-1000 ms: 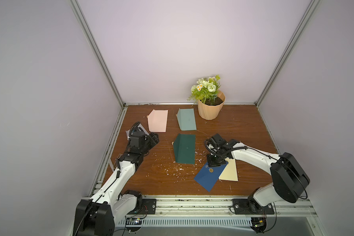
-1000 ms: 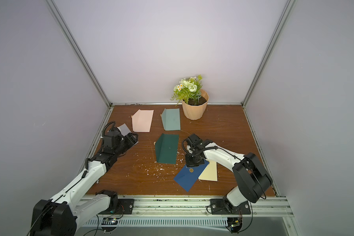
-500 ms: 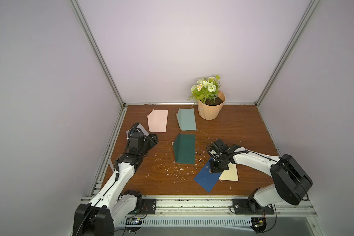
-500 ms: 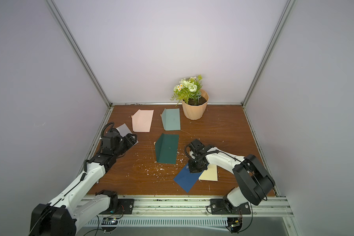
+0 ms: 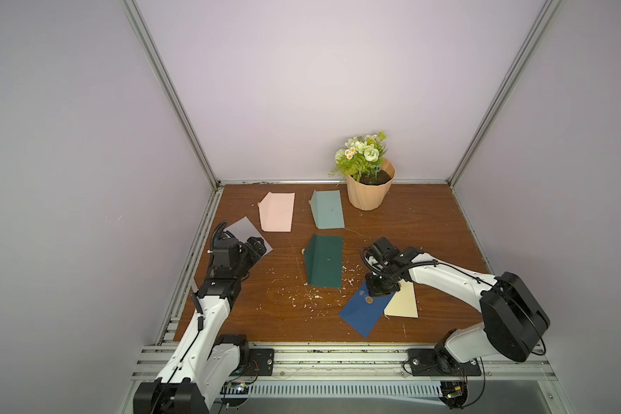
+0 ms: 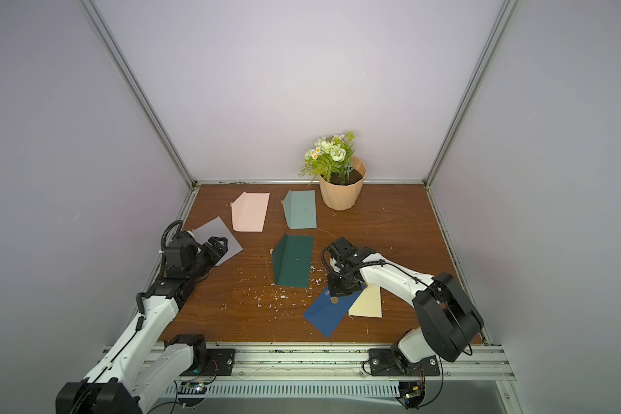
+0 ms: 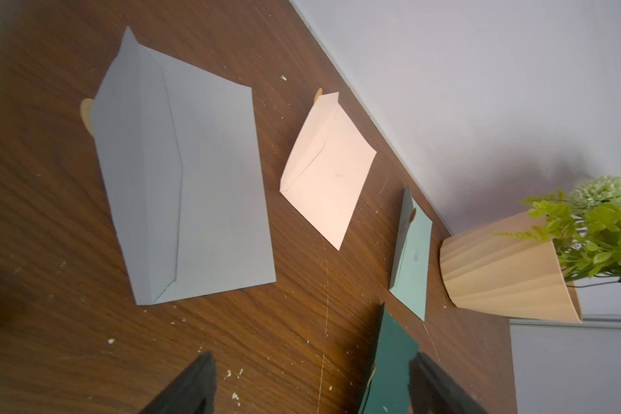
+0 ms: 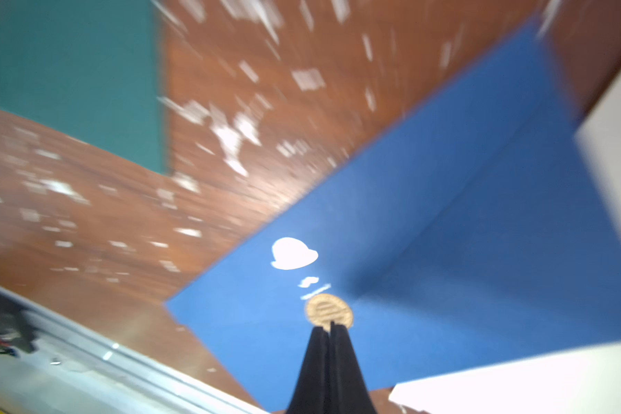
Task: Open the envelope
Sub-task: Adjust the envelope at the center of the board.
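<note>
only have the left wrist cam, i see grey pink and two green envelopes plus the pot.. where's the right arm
Observer: The right gripper is at a dark blue envelope near the front edge of the table.
Operator: closed on anything
Observer: Its tips look pressed together at the edge of the gold sticker on that envelope. I cannot confirm a real pinch.
Operator: anything else near it
Observer: A cream envelope overlaps the blue one's side.

Left jaws spread, right jaws closed
</note>
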Tool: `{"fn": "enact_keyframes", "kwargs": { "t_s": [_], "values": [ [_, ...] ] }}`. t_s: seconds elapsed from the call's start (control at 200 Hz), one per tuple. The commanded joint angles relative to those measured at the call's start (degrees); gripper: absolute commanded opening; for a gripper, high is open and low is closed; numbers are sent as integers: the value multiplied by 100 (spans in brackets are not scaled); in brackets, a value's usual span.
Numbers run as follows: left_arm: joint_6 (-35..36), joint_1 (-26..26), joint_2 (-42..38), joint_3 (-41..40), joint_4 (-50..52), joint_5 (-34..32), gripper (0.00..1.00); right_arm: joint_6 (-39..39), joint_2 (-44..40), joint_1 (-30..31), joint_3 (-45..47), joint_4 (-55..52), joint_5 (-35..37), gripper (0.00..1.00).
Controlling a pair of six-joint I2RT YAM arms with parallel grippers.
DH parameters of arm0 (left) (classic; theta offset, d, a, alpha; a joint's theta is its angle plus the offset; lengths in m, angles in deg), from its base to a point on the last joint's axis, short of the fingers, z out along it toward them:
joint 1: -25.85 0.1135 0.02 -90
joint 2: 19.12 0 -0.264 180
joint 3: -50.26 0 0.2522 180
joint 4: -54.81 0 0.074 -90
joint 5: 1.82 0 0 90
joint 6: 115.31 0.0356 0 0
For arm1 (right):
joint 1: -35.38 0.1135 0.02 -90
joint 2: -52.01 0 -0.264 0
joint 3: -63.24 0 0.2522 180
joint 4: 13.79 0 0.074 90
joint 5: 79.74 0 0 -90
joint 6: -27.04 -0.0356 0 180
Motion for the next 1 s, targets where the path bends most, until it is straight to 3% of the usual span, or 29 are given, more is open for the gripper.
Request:
{"fn": "enact_keyframes", "kwargs": {
  "t_s": [0.0, 0.155, 0.47, 0.545, 0.631, 0.756, 0.906, 0.996],
  "values": [
    [-134, 280, 101, -8, 249, 149, 86, 114, -469, 31, -868, -336, 381, 19],
    [-543, 344, 210, -38, 358, -349, 91, 233, -467, 27, -1638, -494, 500, 30],
    [-1149, 551, 231, -91, 426, -1533, 95, 491, -442, 20, -1848, -523, 764, 29],
    [-1052, 849, 547, 33, 368, -1254, 93, 589, -458, 17, -1850, -488, 873, 28],
    [-702, 1256, 1108, 220, 54, -515, 91, 674, -449, 15, -1839, -426, 937, 28],
    [69, 1668, 2281, 1173, 552, 260, 84, 807, -379, 2, -1812, -381, 951, 28],
    [994, 1701, 3302, 2442, 1163, 900, 84, 976, -313, -36, -1838, -343, 1020, 27],
    [1304, 1704, 3756, 2933, 1635, 935, 84, 1030, -230, -62, -1869, -309, 1001, 27]
  ]
}}
